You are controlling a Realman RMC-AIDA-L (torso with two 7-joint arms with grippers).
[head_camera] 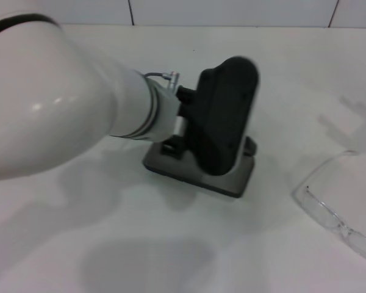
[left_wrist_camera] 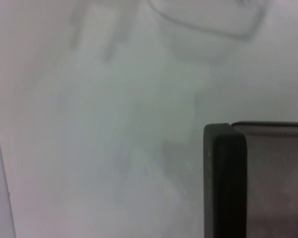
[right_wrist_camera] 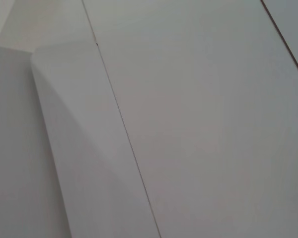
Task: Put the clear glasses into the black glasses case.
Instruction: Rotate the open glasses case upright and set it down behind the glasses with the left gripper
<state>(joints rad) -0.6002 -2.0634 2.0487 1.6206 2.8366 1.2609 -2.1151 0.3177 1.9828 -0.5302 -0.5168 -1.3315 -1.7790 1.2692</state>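
A plain white tabletop (head_camera: 171,244) fills the head view, smooth and bare-looking apart from soft grey shadows. Along its far edge runs a wall of white panels (head_camera: 232,11) split by thin dark seams. The right wrist view shows only such white panels with dark seams.

There is one black glasses case (head_camera: 222,131) over the middle of the tabletop. It is above the surface, at the end of the left arm, with grey lining visible at the base's rim. In the left wrist view a corner of the case, black rim and grey lining, sits very close to the camera.

There is one pair of clear glasses (head_camera: 344,204), lying on the tabletop well apart from the case, toward the robot's right and nearer the robot. They are outside the case.

One arm is seen, the large white left arm (head_camera: 55,104), reaching in to the back of the case. Its left claw is hidden behind the case, so whether it is spread or pressed together cannot be told. The right claw is not seen.
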